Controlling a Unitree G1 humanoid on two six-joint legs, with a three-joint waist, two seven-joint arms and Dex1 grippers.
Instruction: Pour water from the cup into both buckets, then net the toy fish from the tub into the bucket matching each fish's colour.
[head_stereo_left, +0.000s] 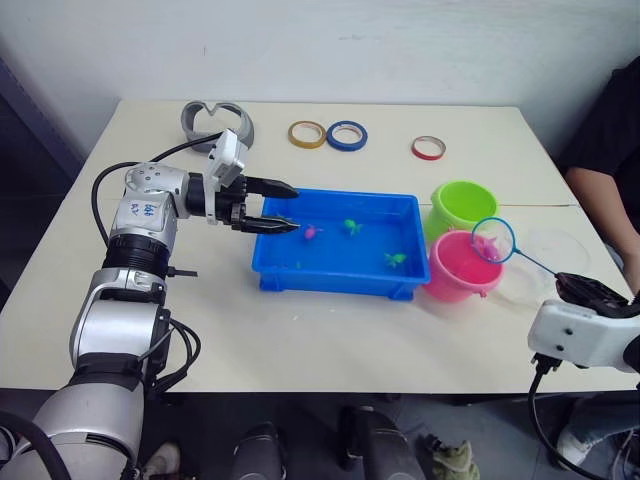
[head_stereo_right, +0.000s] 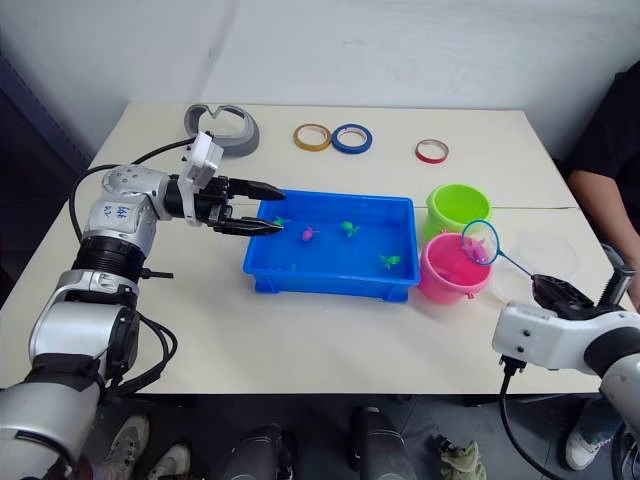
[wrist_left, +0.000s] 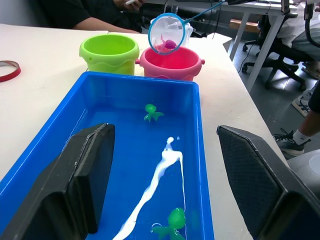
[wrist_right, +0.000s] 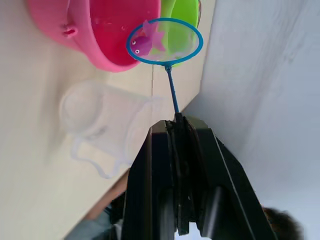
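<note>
Right wrist view: right claw clenched on the net handle, pink fish in the hoop straight ahead, over the pink bucket.

Sitting mid-table: the tub, holding 4 toy fish. Standing just right of the tub: 2 buckets, 1 behind the other, the nearer touching the tub. Standing right of the buckets: the cup. Hanging over the nearer bucket: a net carrying 1 fish. Lying behind the tub: 3 tape rolls.
</note>
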